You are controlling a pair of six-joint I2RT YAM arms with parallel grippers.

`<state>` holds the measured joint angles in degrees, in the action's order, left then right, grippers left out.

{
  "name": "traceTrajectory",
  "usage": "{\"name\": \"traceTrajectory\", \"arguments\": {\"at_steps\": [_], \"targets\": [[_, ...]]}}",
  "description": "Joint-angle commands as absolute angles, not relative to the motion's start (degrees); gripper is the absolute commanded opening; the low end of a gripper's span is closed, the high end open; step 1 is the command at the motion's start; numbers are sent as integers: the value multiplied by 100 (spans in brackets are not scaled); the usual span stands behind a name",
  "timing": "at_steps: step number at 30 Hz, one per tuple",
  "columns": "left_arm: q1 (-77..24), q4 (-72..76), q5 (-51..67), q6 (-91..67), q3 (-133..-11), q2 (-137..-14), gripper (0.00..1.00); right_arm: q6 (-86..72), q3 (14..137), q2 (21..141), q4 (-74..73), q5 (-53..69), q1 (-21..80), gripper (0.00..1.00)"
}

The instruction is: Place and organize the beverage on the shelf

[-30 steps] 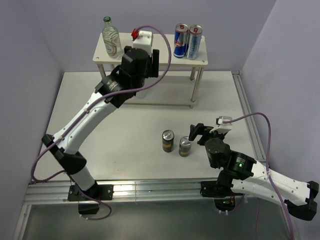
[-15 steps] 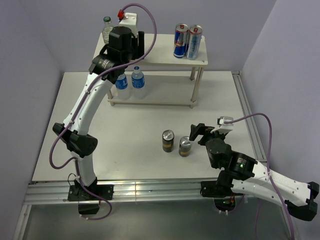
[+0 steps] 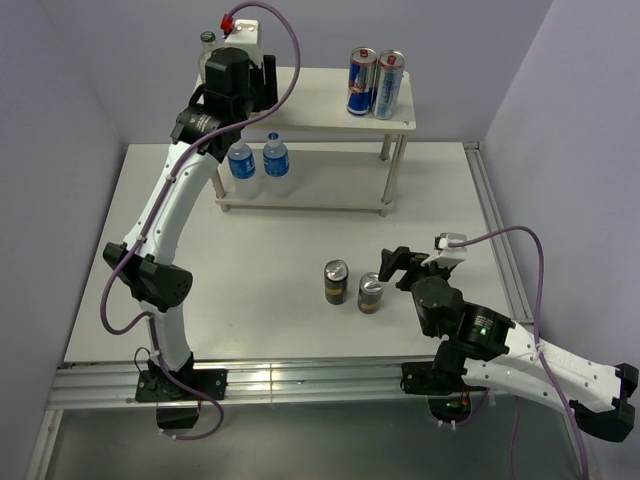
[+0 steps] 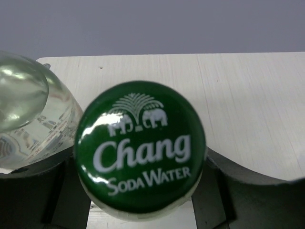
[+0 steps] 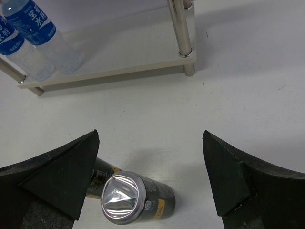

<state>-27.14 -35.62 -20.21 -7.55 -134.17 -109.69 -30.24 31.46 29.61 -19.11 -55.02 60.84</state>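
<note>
- Left hand (image 4: 143, 215) is clamped on a Chang soda water bottle (image 4: 140, 145) just under its green cap. The wrist view shows a dark finger hugging each side.
- That bottle is over the back-left corner of the shelf (image 4: 248, 105), on the top board, right beside the other clear bottle (image 4: 28, 109) standing there. I can't tell if the two are touching, or if the held one's base is down on the board yet.
- My read is that this is the set-down of the second green-capped bottle. Next it needs to go down straight with the base flat and no bump to its neighbour. Then the fingers open and back straight off so they don't snag the cap.
- Left arm (image 3: 165, 200) is stretched way out. The elbow is low over the left side of the desk (image 3: 280, 250), and the forearm climbs to the top board with the hand nearly level.
- The lower tier has the two blue-labelled water bottles (image 3: 277, 165) side by side at its left end. Two tall blue-and-silver cans (image 3: 375, 83) sit at the right of the top board.
- Right hand (image 5: 150, 143) is wide open and holding nothing. It's well above the desk with one short can (image 5: 136, 200) off to its left, and the second can (image 3: 336, 282) is just beside that one. I'd guess those two go up after this.
- Right arm (image 3: 500, 345) is folded in near its base at the near right.
</note>
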Motion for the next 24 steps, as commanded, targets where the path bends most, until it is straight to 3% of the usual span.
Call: {"name": "traceTrajectory", "arguments": {"at_steps": [1, 6, 9, 10, 12, 13, 16, 24], "targets": [[-2707, -2769, -1828, -756, -13342, -10872, 5, -3094, 3129, 2953, -1898, -5651, 6091, 96], [-2716, -2725, -1784, -791, -13333, -10969, 11, -3120, 3129, 2953, -1916, -5660, 6091, 96], [-2716, -2698, -1802, -817, -13324, -11013, 25, -3120, 3112, 2944, -1907, -5669, 6091, 96], [-2707, -2690, -1793, -809, -13316, -11013, 37, -3120, 3120, 2944, -1907, -5660, 6091, 96], [-2707, -2672, -1758, -800, -13280, -10995, 50, -3111, 3120, 2944, -1899, -5660, 6091, 96], [-2716, -2663, -1749, -800, -13263, -10978, 63, -3111, 3120, 2944, -1898, -5660, 6091, 96], [-2725, -2654, -1705, -782, -13184, -10960, 77, -3103, 3120, 2944, -1899, -5660, 6100, 96], [-2768, -2672, -1626, -712, -13236, -11030, 84, -3111, 3120, 2918, -1907, -5660, 6091, 96]]}}
